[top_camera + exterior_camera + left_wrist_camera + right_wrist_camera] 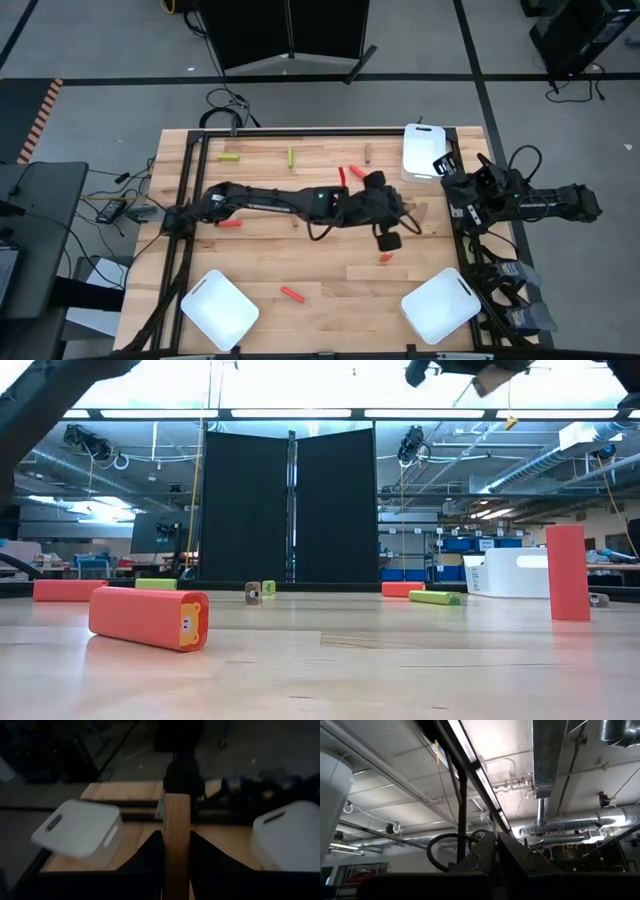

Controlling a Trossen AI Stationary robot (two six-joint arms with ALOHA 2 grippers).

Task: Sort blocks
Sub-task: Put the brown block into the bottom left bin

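A: Well, the left gripper (176,855) is stretched out over the middle of the wooden slatted table (330,275), and its jaws are clamped on a plain brown wooden stick block (176,840), held upright between the dark fingers (145,860).

B: And where does that sit from above?

A: Right of centre, with the left gripper (400,212) near the far-right white rounded-square tray (422,150). The right gripper (450,180) waits at the table's right edge, just beside that tray. Its wrist camera looks up at the ceiling, and its jaws are shut.

B: The other blocks?

A: Scattered. A yellow-green stick block (231,156) and a second yellow-green one (291,156) lie near the far edge, with a brown wooden block (368,152) to their right. A red stick block (356,171) rests just behind the left arm, another red one (229,224) lies just in front of that arm, near its base, a small red block (385,258) sits just in front of the gripper, and one more red block (291,294) lies near the front.

B: From table height?

A: A big red rounded block (148,617) lies close to the lens, a red block stands upright (567,572) on the right.

B: Trays?

A: A white tray front-left (219,308), another front-right (440,304).
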